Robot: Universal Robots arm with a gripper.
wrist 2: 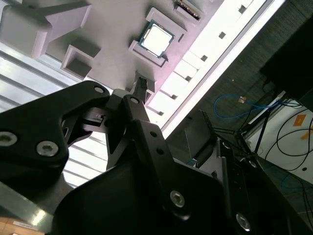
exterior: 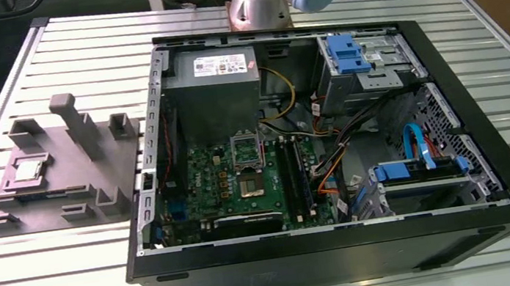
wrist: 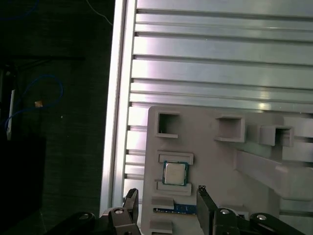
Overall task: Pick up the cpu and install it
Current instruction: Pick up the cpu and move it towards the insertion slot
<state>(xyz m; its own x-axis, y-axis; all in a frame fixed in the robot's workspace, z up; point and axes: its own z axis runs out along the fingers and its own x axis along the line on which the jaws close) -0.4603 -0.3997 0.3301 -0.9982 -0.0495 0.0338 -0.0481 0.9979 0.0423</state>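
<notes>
"DELL" legible on green motherboard; white label point(exterior: 222, 64) on grey box point(exterior: 214, 93) carries print too small to read.

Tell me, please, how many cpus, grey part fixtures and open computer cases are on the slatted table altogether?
cpu: 1
grey fixture: 1
open computer case: 1
Total: 3
</notes>
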